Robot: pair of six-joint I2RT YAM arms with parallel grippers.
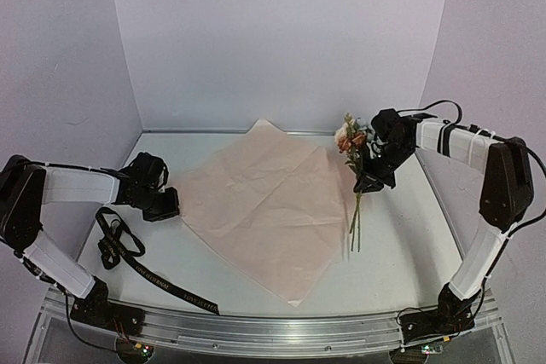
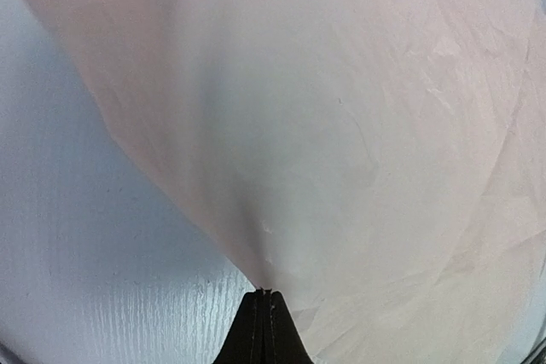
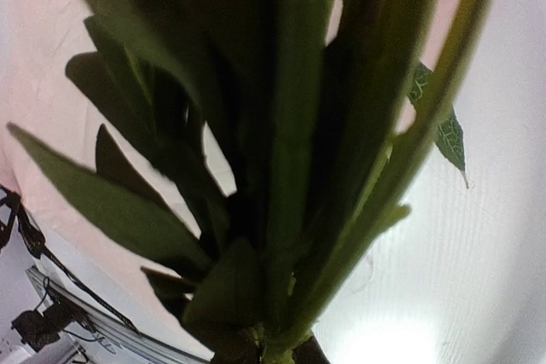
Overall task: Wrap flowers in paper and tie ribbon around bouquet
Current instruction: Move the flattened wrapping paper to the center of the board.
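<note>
The pale pink paper (image 1: 260, 206) lies spread flat in the middle of the table. My left gripper (image 1: 169, 203) is shut on its left corner, and in the left wrist view the sheet (image 2: 341, 151) rises from my closed fingertips (image 2: 264, 294). The flowers (image 1: 351, 139) are held upright to the right of the sheet, stems (image 1: 356, 219) hanging down to the table. My right gripper (image 1: 372, 178) is shut on the stems, and the right wrist view shows green stems and leaves (image 3: 290, 168) filling the frame. The black ribbon (image 1: 136, 266) with gold lettering lies loose at the front left.
White walls close the table at the back and both sides. A metal rail (image 1: 273, 330) runs along the near edge, with both arm bases on it.
</note>
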